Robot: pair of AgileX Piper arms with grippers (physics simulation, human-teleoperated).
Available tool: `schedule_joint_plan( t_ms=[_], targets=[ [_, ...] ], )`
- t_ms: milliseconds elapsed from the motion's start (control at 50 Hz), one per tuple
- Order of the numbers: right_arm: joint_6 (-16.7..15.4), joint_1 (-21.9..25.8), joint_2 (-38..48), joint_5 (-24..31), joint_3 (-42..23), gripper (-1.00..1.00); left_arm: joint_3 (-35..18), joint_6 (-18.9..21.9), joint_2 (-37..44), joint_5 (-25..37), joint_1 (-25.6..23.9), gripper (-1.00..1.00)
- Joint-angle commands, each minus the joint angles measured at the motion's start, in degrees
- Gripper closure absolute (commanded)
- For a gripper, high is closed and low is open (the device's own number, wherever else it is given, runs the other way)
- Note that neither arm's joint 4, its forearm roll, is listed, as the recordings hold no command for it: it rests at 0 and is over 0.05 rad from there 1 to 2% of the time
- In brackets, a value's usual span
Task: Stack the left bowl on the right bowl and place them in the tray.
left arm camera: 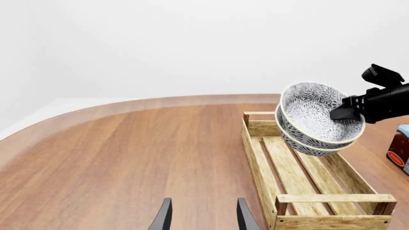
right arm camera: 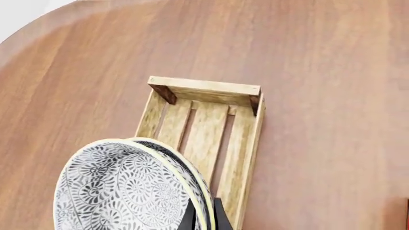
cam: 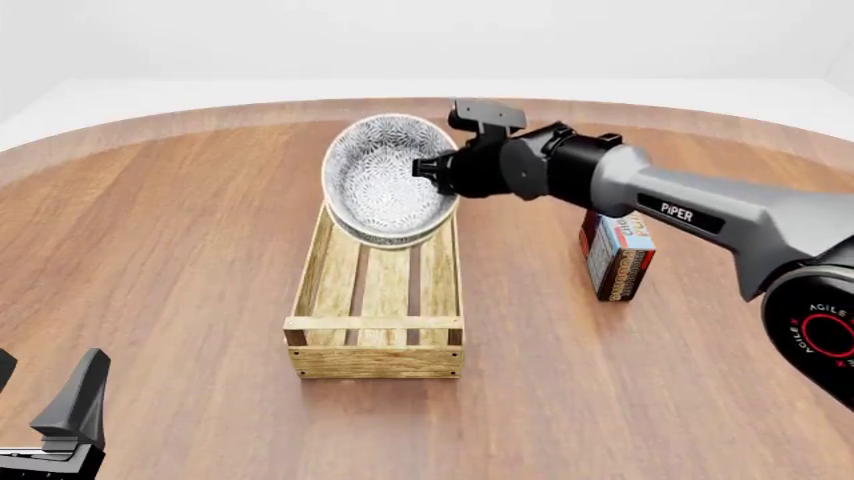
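I have the counter [cam: 200, 260] carrying the tray [cam: 378, 335], my landmark here. My right arm [cam: 694, 215] reaches in over the tray's far end. The stacked bowls [cam: 384, 180], one nested inside the other, hang tilted in the air above that far end, clear of the slats. My right fingers [cam: 434, 172] are pinched on the bowls' rim. A small carton [cam: 615, 255] stands beside the tray. My left fingers [left arm camera: 203, 216] sit spread apart, holding nothing, well off from the tray
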Motion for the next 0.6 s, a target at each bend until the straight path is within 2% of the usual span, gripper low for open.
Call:
schedule_joint_plan(
  t_ms=[20, 600],
  targets=[
    [0.94, 0.04, -0.39, -0.89, 0.97, 1.0, 0.0, 0.0, 0.0, 0.0, 0.0, -1.0],
    [1.25, 1.26, 1.42, -2.97, 2.29, 1.0, 0.0, 0.0, 0.0, 0.0, 0.0, -1.0]
  ],
)
